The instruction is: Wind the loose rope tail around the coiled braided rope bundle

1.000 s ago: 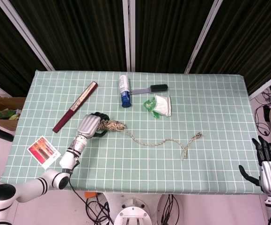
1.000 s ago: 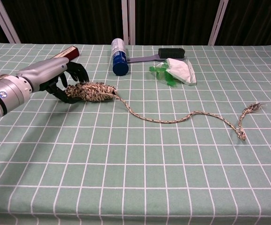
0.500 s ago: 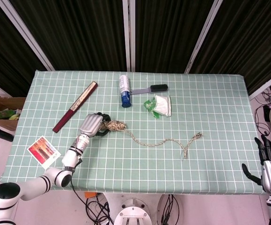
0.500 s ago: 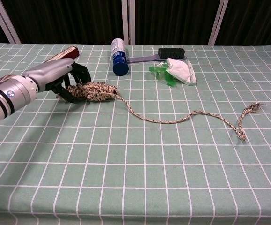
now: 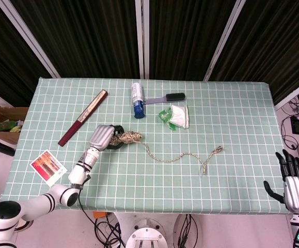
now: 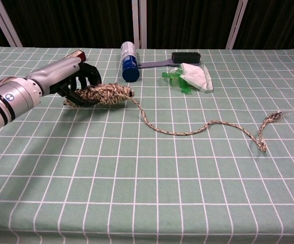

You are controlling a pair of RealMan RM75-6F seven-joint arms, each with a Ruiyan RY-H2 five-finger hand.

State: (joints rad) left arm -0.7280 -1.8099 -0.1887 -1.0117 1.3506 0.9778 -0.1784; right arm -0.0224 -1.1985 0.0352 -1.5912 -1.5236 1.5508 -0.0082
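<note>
My left hand (image 6: 65, 81) grips the coiled bundle (image 6: 103, 94), fingers (image 6: 88, 76) curled around its near end, raised just off the worktop (image 6: 147, 193). The loose tail (image 6: 202, 127) trails away from my fingers, entirely unwound; every wrap remains. My right hand (image 5: 293, 183) hangs off the worktop's edge, fingers spread, holding nothing.

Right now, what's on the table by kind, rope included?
Rope (bundle plus tail): 1
Spray can: 1
Brush: 1
Folded fan: 1
Picture card: 1
White-and-green wrapper: 1
Total: 6
</note>
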